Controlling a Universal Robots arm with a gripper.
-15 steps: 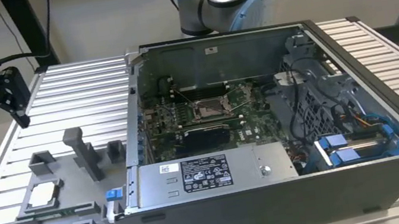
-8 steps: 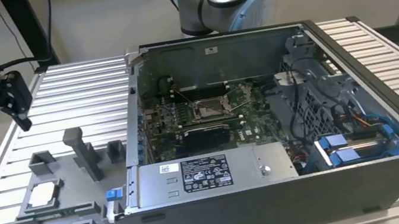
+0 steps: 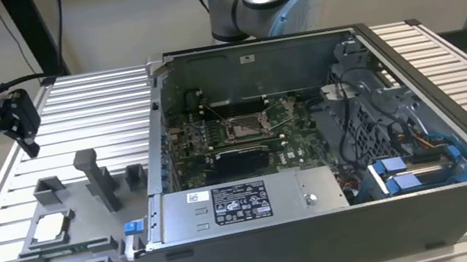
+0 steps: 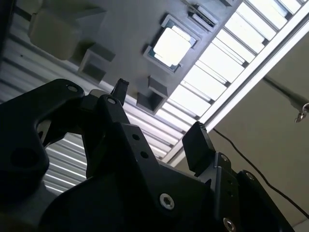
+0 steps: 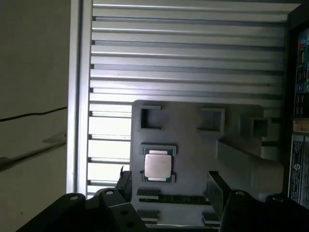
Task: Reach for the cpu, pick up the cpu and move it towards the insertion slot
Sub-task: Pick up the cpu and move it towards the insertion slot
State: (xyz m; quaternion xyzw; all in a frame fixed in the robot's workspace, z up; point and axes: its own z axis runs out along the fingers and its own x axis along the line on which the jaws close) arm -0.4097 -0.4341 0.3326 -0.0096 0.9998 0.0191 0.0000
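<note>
The cpu (image 3: 52, 228) lies flat in a recess of the grey fixture plate (image 3: 84, 256) on the exterior view's left, silvery top up. In both wrist views the cpu (image 5: 157, 165) (image 4: 171, 46) lies ahead of the fingers. My gripper (image 3: 3, 150) hangs open above the table's left edge, farther back than the plate, well apart from the chip and holding nothing. Its black fingertips (image 5: 123, 176) stand apart. The insertion slot (image 3: 244, 126), a silver frame with a dark centre, sits on the green board inside the case.
The open computer case (image 3: 345, 240) fills the middle and right of the slatted aluminium table (image 3: 97, 103). Grey upright blocks (image 3: 95, 177) stand on the fixture plate beside the chip. The arm's base (image 3: 255, 1) rises behind the case. The table's left edge is close under the gripper.
</note>
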